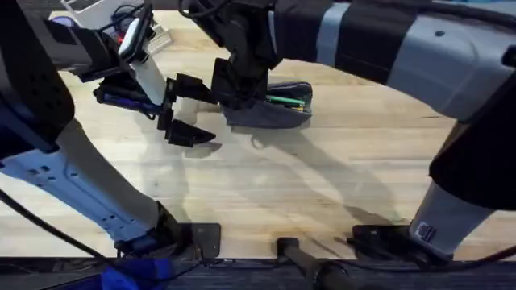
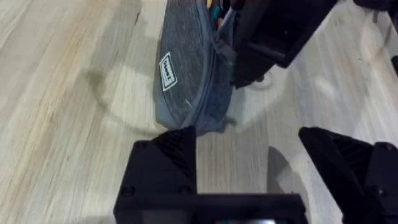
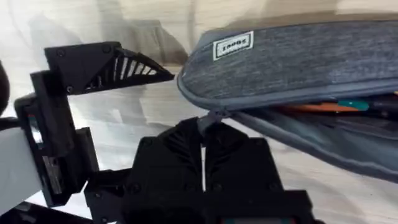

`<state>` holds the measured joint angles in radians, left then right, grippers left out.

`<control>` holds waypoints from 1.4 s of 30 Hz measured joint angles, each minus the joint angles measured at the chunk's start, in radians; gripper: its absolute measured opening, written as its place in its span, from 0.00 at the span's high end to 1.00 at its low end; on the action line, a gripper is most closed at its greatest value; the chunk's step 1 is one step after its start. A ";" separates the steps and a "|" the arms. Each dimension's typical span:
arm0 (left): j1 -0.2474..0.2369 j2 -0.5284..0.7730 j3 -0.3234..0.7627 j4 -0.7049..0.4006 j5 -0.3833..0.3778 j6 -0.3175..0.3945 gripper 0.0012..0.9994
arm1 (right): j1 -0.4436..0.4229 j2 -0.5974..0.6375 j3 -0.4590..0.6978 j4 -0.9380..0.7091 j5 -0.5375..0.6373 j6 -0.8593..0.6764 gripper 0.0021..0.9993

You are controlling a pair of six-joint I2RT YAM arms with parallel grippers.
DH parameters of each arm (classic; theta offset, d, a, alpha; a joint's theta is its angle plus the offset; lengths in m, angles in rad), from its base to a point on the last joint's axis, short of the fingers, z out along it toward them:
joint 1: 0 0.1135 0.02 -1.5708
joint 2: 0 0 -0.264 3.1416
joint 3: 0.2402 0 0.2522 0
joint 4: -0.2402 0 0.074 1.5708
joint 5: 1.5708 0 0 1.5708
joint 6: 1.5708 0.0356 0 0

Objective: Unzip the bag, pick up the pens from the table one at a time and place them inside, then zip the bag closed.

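- blue-grey bag (image 1: 270, 113) lying on the light wooden surface (image 1: 322, 185) toward the far middle, zipper partly open, white label (image 2: 166, 71) on its side.
- green pen (image 1: 284, 101) visible inside the open mouth of the bag; teal and orange items (image 3: 336, 107) also seen through the gap in the right wrist view.
- right end effector (image 3: 203, 134) at the bag's left end, fingers pressed together on the small zipper pull (image 3: 208, 118) at the end of the zip line.
- left end effector (image 1: 184, 113) just beside the bag's left end, spread wide with nothing between the fingers (image 2: 163, 165), hovering low over the surface.
- same left end effector seen in the right wrist view as a black ribbed finger (image 3: 106, 65) next to the bag's rounded end.
- bag's near end close to the left fingers, apart from them.
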<state>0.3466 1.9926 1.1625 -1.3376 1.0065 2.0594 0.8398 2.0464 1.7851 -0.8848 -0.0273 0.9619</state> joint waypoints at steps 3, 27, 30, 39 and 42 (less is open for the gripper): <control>0.000 0.000 0.000 0.000 0.000 0.000 0.00 | 0.000 0.003 0.000 -0.001 0.000 0.000 0.97; 0.000 0.000 0.000 0.000 0.000 0.000 0.00 | -0.010 0.003 0.000 -0.005 -0.073 -0.033 0.97; 0.000 0.000 0.000 0.000 0.000 0.000 0.00 | -0.029 0.003 0.000 -0.005 -0.126 -0.051 0.97; 0.000 0.000 0.000 0.000 0.000 0.000 0.00 | -0.098 0.003 0.000 -0.005 -0.315 -0.115 0.97; 0.000 0.000 0.000 0.000 0.000 0.000 0.00 | -0.112 0.003 0.000 -0.006 -0.368 -0.140 0.97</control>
<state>0.3466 1.9926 1.1625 -1.3376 1.0065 2.0594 0.7276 2.0491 1.7851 -0.8906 -0.3951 0.8224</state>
